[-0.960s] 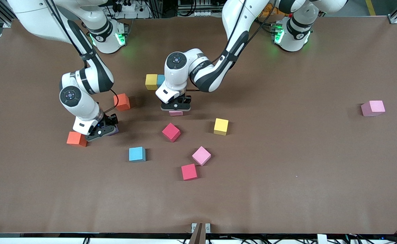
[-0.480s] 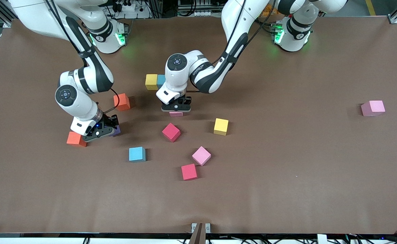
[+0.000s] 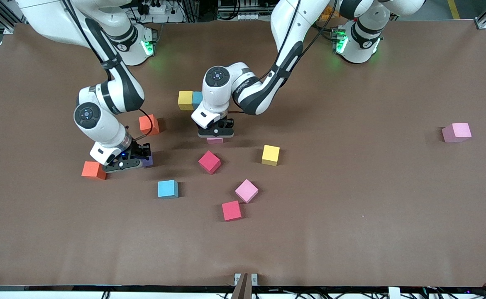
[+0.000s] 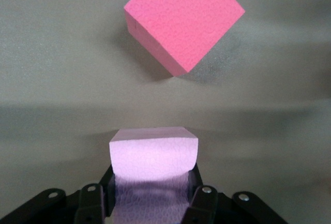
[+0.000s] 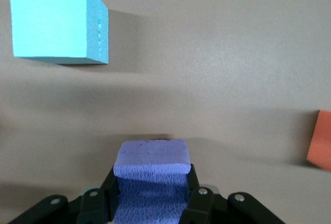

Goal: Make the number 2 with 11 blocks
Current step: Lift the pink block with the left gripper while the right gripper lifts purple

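Building is barely starting: only a yellow foam cube (image 3: pixel 185 100) and a blue foam cube (image 3: pixel 197 98) are sitting side by side. Left gripper (image 3: pixel 216 133) is clamping a pale pink foam cube (image 4: pixel 154 154), right gripper (image 3: pixel 123 162) a purple foam cube (image 5: pixel 151 164); the remaining cubes are lying scattered.

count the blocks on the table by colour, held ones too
yellow blocks: 2
blue blocks: 2
orange blocks: 2
red blocks: 2
pink blocks: 3
purple block: 1
total: 12
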Robot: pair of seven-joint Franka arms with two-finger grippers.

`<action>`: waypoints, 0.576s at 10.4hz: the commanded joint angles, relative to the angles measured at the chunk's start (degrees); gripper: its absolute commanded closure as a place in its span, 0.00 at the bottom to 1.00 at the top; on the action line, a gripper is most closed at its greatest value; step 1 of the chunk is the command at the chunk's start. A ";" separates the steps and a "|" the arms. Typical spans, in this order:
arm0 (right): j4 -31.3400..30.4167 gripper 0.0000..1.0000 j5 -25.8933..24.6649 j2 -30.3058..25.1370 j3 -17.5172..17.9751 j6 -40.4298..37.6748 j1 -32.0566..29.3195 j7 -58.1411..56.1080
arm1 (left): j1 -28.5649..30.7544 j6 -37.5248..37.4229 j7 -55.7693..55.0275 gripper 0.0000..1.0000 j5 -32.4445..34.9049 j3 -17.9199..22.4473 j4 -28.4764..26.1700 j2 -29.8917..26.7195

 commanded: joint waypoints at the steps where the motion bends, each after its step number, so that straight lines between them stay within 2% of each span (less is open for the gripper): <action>1: -0.09 1.00 0.78 -1.02 0.13 -2.58 0.09 9.20 | -0.86 1.07 -1.97 1.00 -0.66 -0.12 -0.01 0.30; 3: -0.09 1.00 0.78 -1.10 0.21 -2.94 0.79 18.61 | -1.57 0.98 -2.23 1.00 -0.48 -0.12 -0.19 0.30; 6: -0.18 1.00 0.78 -1.19 0.48 -2.86 1.41 21.20 | -1.57 0.98 -1.89 1.00 1.18 -0.12 -0.28 0.30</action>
